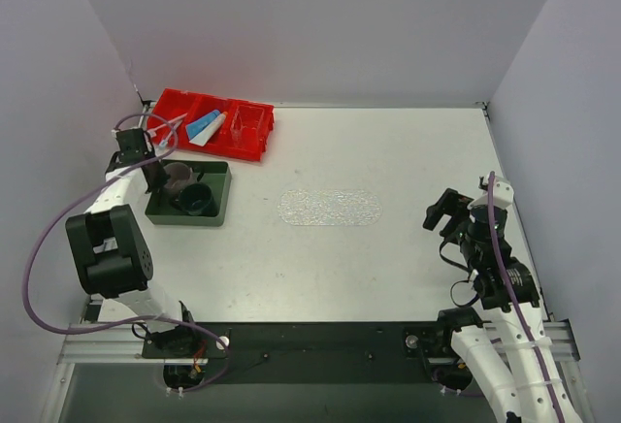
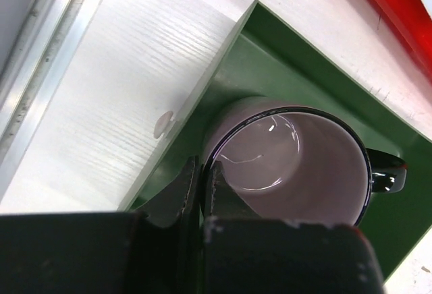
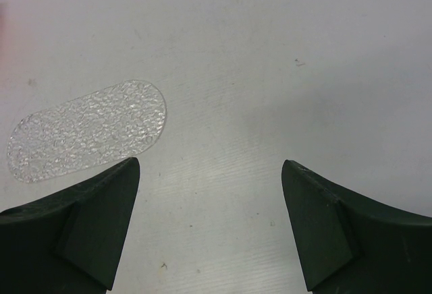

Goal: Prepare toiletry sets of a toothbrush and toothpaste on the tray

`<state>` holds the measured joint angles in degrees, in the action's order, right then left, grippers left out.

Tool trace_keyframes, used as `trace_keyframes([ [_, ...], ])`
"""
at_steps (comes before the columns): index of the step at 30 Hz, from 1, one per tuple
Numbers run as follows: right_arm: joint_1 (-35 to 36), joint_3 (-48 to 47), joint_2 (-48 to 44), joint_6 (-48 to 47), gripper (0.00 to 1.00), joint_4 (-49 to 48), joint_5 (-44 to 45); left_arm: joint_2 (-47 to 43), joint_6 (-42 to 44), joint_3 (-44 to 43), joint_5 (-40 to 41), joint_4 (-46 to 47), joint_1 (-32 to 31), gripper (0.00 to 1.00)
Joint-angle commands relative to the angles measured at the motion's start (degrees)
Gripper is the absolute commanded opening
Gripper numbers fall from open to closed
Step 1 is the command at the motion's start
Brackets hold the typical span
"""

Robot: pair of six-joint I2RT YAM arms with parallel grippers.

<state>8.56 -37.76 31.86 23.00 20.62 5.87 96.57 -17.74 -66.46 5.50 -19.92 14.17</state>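
while clamped shut with left gripper [image 2: 201, 170] at the mug [image 2: 297, 172] rim inside the green tray [image 2: 304, 71], check for any real hold; lift the mug out; keep right gripper [image 3: 209, 172] wide over the table's right side.

Clear, bumpy oval tray [image 1: 328, 207] lies flat mid-table. 2 tubes, blue toothpaste [image 1: 203, 126] and white toothpaste [image 1: 217, 130], lie together in the red bin [image 1: 254, 147], far left.

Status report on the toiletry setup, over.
Left gripper shut on the rim of the black-rimmed pale mug in the dark green tray. Right gripper open, holding nothing. Clear bumpy oval tray bare; blue toothpaste tube in the red bin.
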Motion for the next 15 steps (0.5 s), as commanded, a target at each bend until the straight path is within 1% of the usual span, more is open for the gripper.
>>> trace_keyframes([
  [1, -0.2, -3.3, 0.8, 0.8, 0.80, 0.1, -0.1, -9.6, -0.7, 0.3, 2.1, 3.7, 0.0, 0.00],
  [4, -0.3, -3.7, 1.1, 0.9, 0.80, 0.6, -0.2, -13.1, -0.9, 1.1, 3.0, 4.5, 0.1, 0.00],
  [9, -0.2, -5.1, 1.9, 1.5, 0.79, 1.3, -0.7, -17.3, -1.6, 1.7, 2.2, 4.5, -0.1, 0.00],
  [10, -0.1, -5.4, 1.9, 2.0, 0.78, 1.6, -0.9, -18.5, -2.1, 1.7, 2.0, 4.5, -0.4, 0.00],
  [11, -0.2, -5.9, 2.1, 2.2, 0.75, 1.8, -1.1, -19.0, -2.4, 1.8, 1.7, 4.6, -0.9, 0.00],
  [12, -0.1, -6.4, 2.5, 2.4, 0.71, 2.0, -1.2, -19.7, -2.4, 1.9, 1.7, 4.6, -2.9, 0.00],
  [14, 0.1, -7.2, 3.1, 3.2, 0.67, 2.9, -1.3, -21.0, -2.0, 1.7, 2.3, 4.7, -5.6, 0.00],
  [15, 0.6, -8.2, 3.9, 3.4, 0.67, 3.3, -1.3, -21.3, -1.9, 1.7, 2.9, 4.7, -9.3, 0.00],
])
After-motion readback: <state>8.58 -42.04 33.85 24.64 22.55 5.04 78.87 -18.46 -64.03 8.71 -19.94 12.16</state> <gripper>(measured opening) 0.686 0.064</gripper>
